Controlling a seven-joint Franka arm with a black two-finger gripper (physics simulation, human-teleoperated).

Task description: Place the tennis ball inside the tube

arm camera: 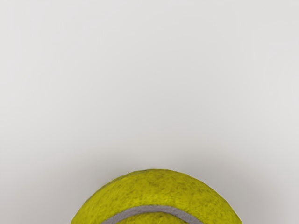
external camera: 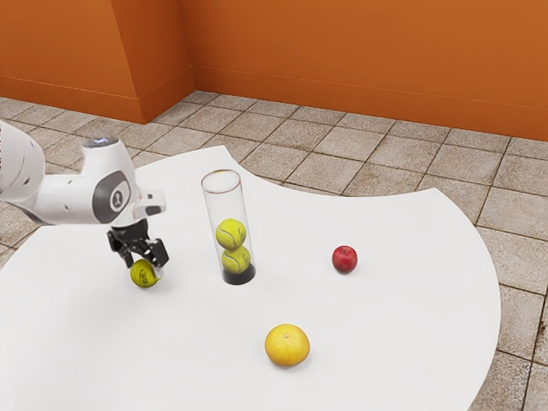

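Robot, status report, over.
Gripper at the tennis ball, grip unconfirmed. Tube standing, two balls inside. Apple and orange off the direct path.

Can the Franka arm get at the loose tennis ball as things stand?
Yes, most likely: the gripper is already right down at the ball, and the tube stands off to one side, out of its way.

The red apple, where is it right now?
In the exterior view's right half, the round red apple sits on the white table, right of the clear cylindrical tube.
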